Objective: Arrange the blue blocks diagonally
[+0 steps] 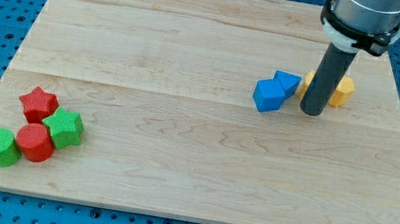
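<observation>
Two blue blocks sit right of the board's middle: a blue cube-like block (269, 96) and, touching it at its upper right, a smaller blue triangular block (287, 83). My tip (311, 112) stands just right of the two blue blocks, close to the triangular one. Yellow blocks (341, 91) lie directly behind the rod, partly hidden by it.
At the view's lower left is a cluster: a red star (38, 104), a green star, a red cylinder (35, 142) and a green cylinder (1, 147). The wooden board (195, 46) lies on a blue pegboard.
</observation>
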{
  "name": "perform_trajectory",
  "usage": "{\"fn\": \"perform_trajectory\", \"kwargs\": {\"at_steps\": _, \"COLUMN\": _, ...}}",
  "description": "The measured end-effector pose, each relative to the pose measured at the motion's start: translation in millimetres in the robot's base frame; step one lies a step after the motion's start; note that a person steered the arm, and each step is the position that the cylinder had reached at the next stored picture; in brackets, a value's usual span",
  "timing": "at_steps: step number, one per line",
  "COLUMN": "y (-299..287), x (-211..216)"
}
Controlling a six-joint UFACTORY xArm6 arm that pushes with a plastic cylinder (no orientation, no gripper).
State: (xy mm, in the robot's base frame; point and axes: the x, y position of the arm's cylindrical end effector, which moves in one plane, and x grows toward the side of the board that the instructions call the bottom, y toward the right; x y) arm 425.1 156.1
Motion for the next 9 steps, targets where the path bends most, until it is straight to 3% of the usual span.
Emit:
{"fn": "perform_trajectory", "kwargs": {"at_steps": 3, "y": -113, "x": -35}}
{"fn": "perform_trajectory", "kwargs": {"at_steps": 5, "y": -37, "x": -48}}
{"fn": "perform_trajectory", "kwargs": {"at_steps": 6, "y": -82, "x": -79}}
{"fn": "perform_trajectory", "kwargs": {"at_steps": 7, "y": -146, "x": -76}}
{"fn": "perform_trajectory", "kwargs": {"at_steps": 8, "y": -147, "x": -67}}
{"fn": "perform_trajectory", "kwargs": {"at_steps": 9, "y": -88, "x": -64}}
